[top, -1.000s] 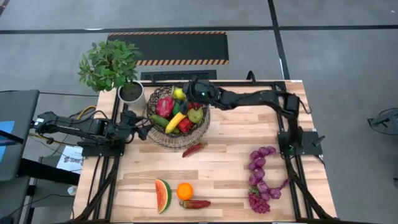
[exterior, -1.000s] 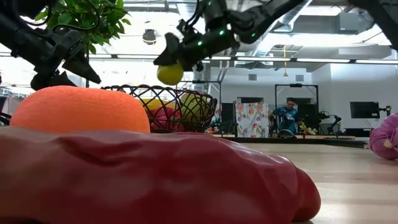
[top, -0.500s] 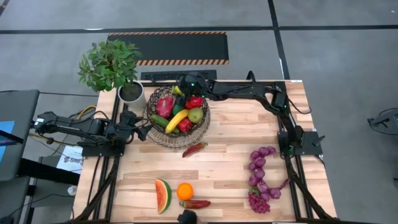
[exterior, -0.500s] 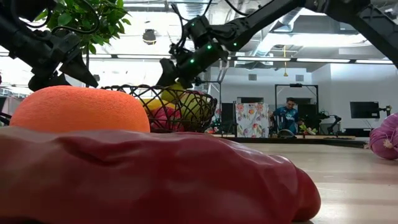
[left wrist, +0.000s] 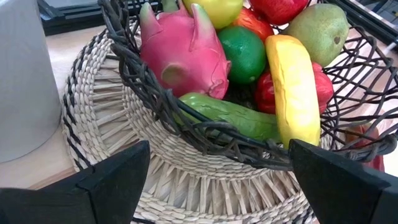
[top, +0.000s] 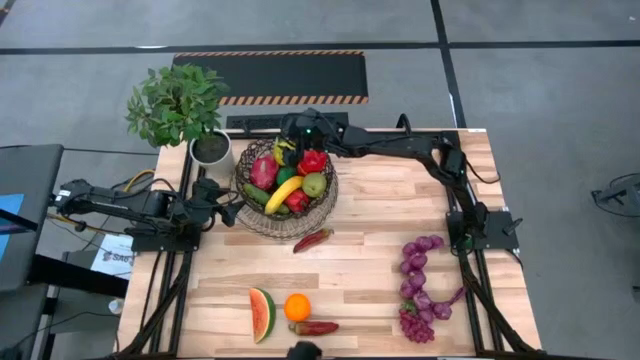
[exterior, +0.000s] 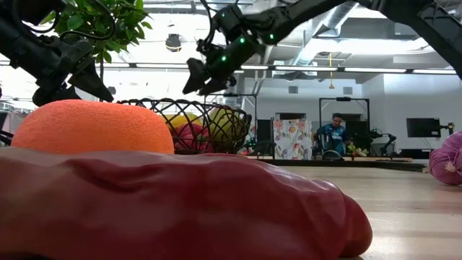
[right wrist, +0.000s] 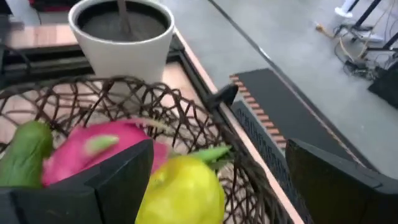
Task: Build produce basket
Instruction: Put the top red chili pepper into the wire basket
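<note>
The dark wire basket (top: 285, 190) stands on a pale woven mat (left wrist: 124, 143) at the far left. It holds a pink dragon fruit (left wrist: 180, 50), cucumber (left wrist: 236, 118), banana (left wrist: 298, 93), pear (left wrist: 317, 25), red fruits and a yellow fruit (right wrist: 180, 190). My right gripper (top: 290, 135) hangs open and empty above the basket's far rim; it also shows in the low view (exterior: 198, 76), and the yellow fruit lies below its fingers. My left gripper (top: 225, 210) is open and empty beside the mat's left edge. A watermelon slice (top: 262, 313), orange (top: 297, 307) and red pepper (top: 315, 327) lie near the front edge. A small red pepper (top: 313, 239) lies beside the mat, and purple grapes (top: 420, 290) lie at the right.
A leafy plant (top: 180, 105) in a white pot (top: 211, 150) stands just left of the basket at the table's far left corner. In the low view the orange (exterior: 90, 126) and red pepper (exterior: 180, 206) fill the foreground. People show in the room behind.
My right gripper carried the yellow fruit toward the table's far left over the basket and lowered it in. It then opened, let the fruit go and rose a little. The fruit now lies at the basket's far side.
</note>
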